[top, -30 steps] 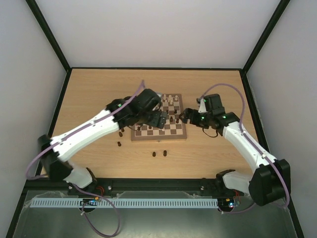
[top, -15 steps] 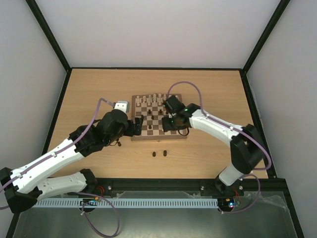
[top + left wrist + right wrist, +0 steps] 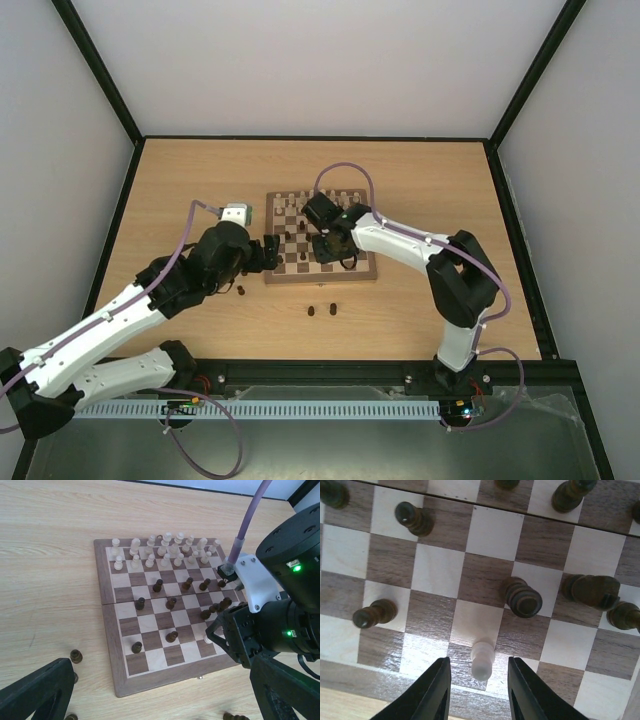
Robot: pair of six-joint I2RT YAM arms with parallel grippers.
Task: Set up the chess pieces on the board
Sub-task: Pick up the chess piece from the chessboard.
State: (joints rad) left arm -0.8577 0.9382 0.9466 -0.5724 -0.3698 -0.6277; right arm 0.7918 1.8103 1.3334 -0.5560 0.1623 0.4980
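Two hands: left hand (image 3: pixel 161 685) wide open, empty; right hand (image 3: pixel 479 682) straddles pale pawn (image 3: pixel 482 659), seemingly untouched

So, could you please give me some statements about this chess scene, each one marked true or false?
1. A single pale piece stands between the right fingers. True.
2. The other pale pieces stand mostly in two rows along one edge of the board. True.
3. Every dark piece is on the board. False: several dark pieces are on the table beside it.
4. The left fingers hold a dark piece. False: they are wide open and empty.
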